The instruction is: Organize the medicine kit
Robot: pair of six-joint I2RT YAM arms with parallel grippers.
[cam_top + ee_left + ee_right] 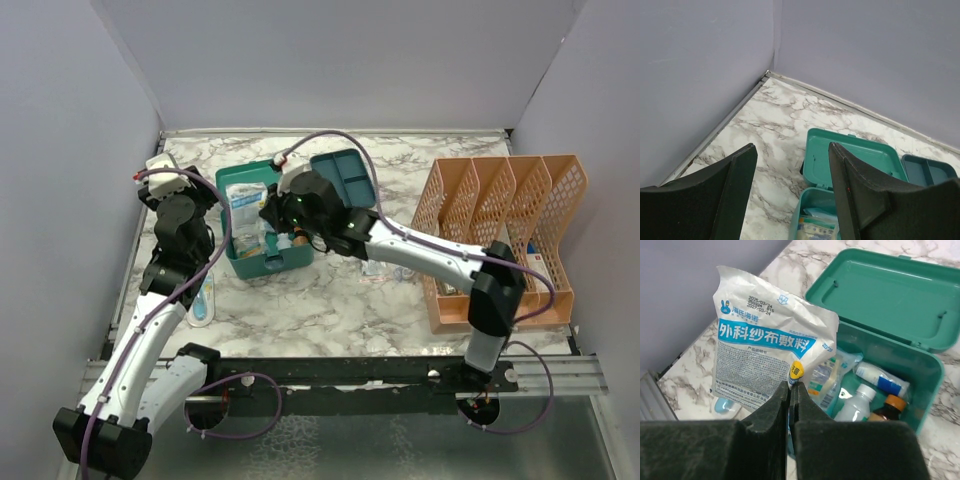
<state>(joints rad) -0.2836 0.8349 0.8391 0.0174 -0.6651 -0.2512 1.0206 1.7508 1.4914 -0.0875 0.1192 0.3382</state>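
Marble table [330, 305]: an orange rack [470, 200] stands at the right. The kit [270, 262] sits open at the far left, with its tray [345, 175] just right of it. The left gripper [790, 150] hangs spread left of the kit. The right gripper [790, 390] is pressed together, pinching an upright packet [765, 335] at the kit's left end. Bottles [860, 400] lie inside.

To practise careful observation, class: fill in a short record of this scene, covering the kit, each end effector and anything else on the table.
medicine kit: open, lid back, bottles inside
insert tray: out, on the table beside the lid
right end effector: shut on a gauze dressing packet, at the open kit
left end effector: open, empty
file rack: orange mesh, far right
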